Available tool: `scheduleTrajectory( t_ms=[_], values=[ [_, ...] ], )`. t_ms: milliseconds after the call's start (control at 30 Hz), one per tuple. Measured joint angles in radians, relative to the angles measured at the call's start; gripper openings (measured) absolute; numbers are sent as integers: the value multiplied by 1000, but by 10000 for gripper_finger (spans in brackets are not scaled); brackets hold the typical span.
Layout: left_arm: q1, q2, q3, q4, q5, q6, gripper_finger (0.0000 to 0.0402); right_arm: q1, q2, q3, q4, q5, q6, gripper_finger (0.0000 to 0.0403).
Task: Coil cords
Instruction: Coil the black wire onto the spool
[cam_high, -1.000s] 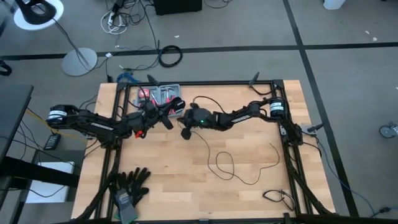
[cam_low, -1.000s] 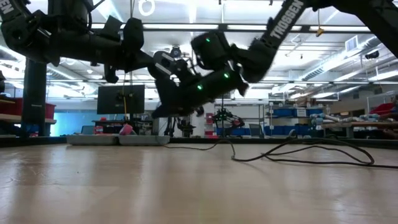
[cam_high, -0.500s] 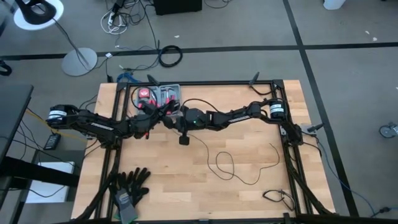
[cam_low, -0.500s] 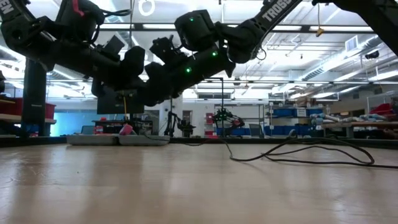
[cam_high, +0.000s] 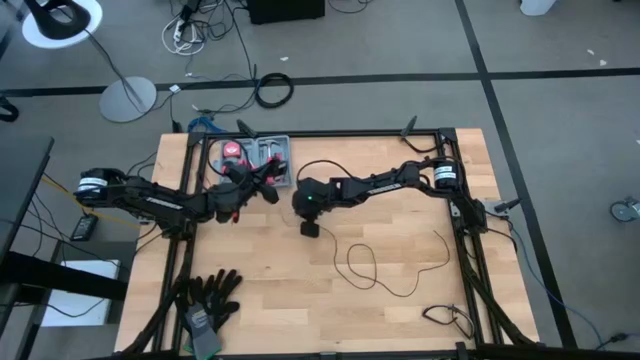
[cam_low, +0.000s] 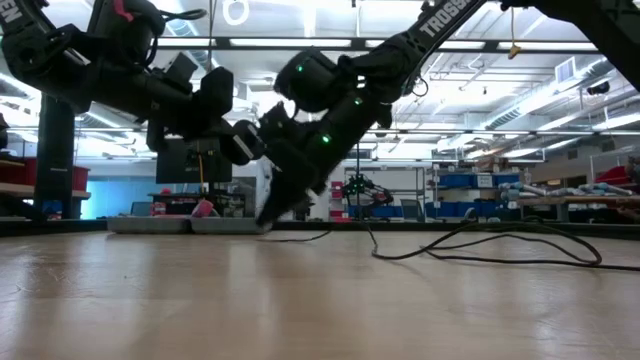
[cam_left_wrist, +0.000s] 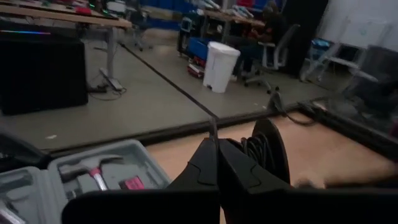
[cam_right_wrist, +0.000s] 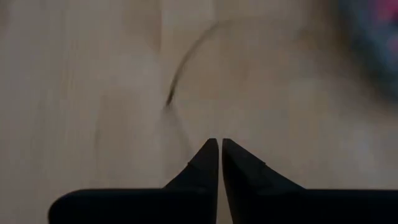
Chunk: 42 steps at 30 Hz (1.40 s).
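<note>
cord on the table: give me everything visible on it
The cord is a very thin black wire lying loose on the bare wooden table. From the middle it runs toward the right side, makes one small loop, then trails on in an open curve toward the right rail. The low view shows it lying slack, partly lifted off the wood. Near the right claw it runs close by; contact cannot be told. No puck end is visible.

Grey floor (cam_high: 560, 110), white bin (cam_left_wrist: 221, 66)
</note>
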Motion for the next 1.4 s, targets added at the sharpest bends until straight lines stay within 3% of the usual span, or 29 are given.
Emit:
scheduleTrajectory(
  t_ms=[267, 467, 633, 733, 867, 1000, 1100, 1167, 1400],
  values=[
    [0, 0, 0, 90, -8, 90, 0, 0, -10, 2, -168, -116, 6, 45],
    [-14, 0, 0, 95, -7, 106, 0, -2, -126, -30, -442, 100, 6, 34],
    [-55, 0, 0, 127, -35, 159, 0, -5, -363, -237, -393, 241, 29, 6],
    [-90, 0, 0, 175, -48, 227, 0, -6, -524, -457, -178, 252, 74, 4],
    [-131, 0, 0, 250, -49, 302, 0, -5, -642, -797, 469, 254, 168, 11],
    [-160, 0, 0, 315, -48, 365, 0, -3, -526, -1014, 1252, 303, 312, 9],
    [-169, 0, 3, 327, -48, 389, 0, -3, -374, -1034, 1579, 355, 369, 3],
    [-172, 0, 9, 325, -47, 399, 0, -3, -288, -978, 1651, 356, 378, 2],
    [-175, 0, 23, 321, -37, 406, 0, -10, -94, -715, 1621, 329, 287, 8]
  ],
)
